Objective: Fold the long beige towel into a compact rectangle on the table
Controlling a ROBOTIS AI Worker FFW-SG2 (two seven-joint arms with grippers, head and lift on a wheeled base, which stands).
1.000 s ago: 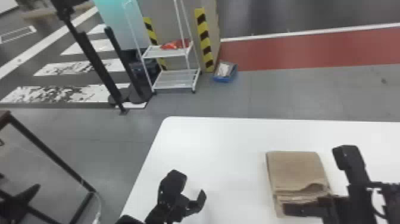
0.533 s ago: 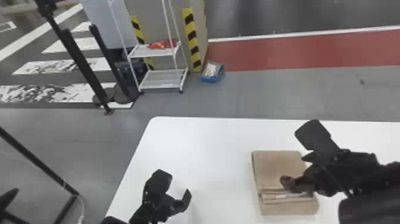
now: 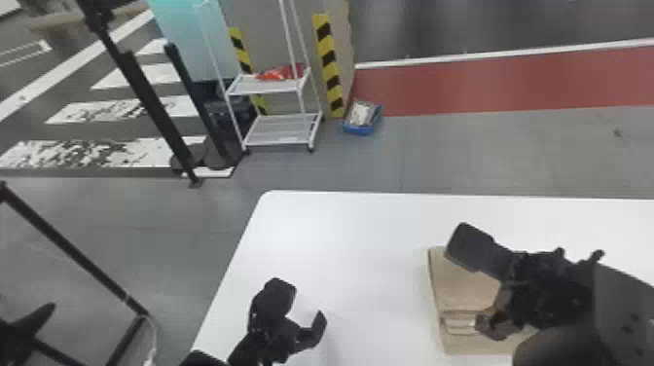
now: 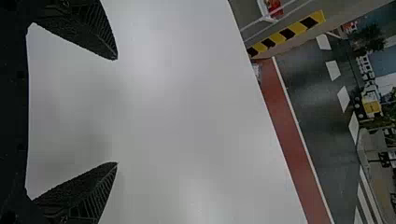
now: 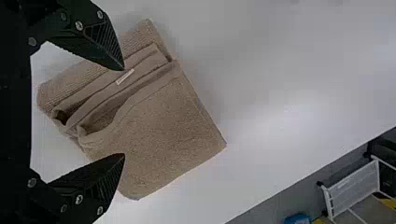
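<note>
Two fingers (image 5: 100, 44) of my right claw (image 5: 123, 112) are standing wide apart, gripping nothing, probably so they can tidy the layered edges (image 5: 119, 86) of the towel (image 5: 163, 128), which is lying folded beneath them. My right arm (image 3: 627, 311) is slanting over the table (image 3: 365, 243); well apart, my left claw (image 3: 304, 304) is waiting, empty and spread.

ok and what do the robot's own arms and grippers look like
The left gripper and right gripper are both black, with tapering, ridged fingers; round silver screws dot the right one. The right arm has a smooth dark grey cover.
</note>
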